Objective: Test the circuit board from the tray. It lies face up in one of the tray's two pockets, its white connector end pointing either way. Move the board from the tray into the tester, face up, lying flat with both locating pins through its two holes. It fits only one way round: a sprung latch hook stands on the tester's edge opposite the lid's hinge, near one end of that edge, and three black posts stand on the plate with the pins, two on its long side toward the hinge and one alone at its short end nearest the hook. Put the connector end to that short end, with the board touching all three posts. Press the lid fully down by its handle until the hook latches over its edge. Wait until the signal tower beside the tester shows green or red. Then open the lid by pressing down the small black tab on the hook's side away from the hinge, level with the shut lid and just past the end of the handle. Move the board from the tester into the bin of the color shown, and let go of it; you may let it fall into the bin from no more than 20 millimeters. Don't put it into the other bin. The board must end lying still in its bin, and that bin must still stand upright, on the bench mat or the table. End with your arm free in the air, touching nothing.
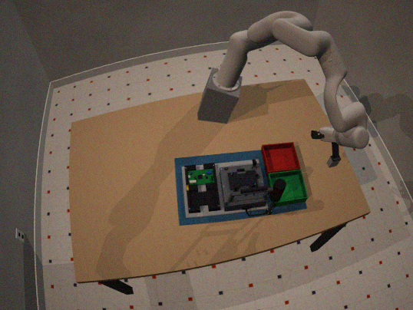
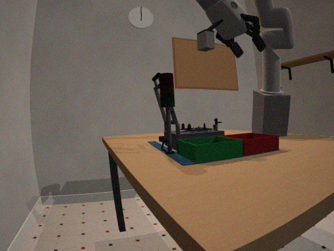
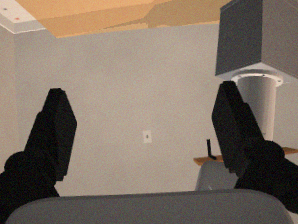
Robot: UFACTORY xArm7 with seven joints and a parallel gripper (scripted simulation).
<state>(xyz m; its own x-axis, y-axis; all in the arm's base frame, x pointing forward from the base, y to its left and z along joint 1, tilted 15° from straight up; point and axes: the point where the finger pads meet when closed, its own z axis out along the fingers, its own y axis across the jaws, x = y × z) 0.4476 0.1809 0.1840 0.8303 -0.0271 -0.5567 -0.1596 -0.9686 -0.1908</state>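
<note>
Wrist view: gripper point(image 3: 147, 139) has both black fingers spread wide w/ nothing between them, only wall and the arm's grey pedestal point(image 3: 256, 30) showing past them. Exterior view shows the gripper point(image 2: 248, 35) high in the air, well above the table point(image 2: 248, 199), touching nothing. From the top view the gripper point(image 1: 315, 134) hangs near the tabletop's right edge, just beyond the red bin point(image 1: 280, 156). Arm point(image 1: 284, 31) arches up from the pedestal at the table's far edge and bends back down toward that right side. Blue bench mat point(image 1: 178, 192) lies right of the tabletop's centre, nearer the right edge. On it, l-to-r: tray point(image 1: 185, 192), tester point(image 1: 223, 184), then the two bins. Circuit board point(image 1: 200, 176) lies face up in the tray's pocket on the far-edge side; other pocket looks dark. Connector end too small to tell. Tester lid point(image 2: 158, 93) stands raised, plate w/ posts exposed. Signal tower point(image 1: 278, 189) stands beside the tester on the near-edge side, in front of the green bin point(image 1: 303, 188); no lamp lit as far as visible. Green bin sits toward the near edge, red bin touching it on the far side, both upright.
</note>
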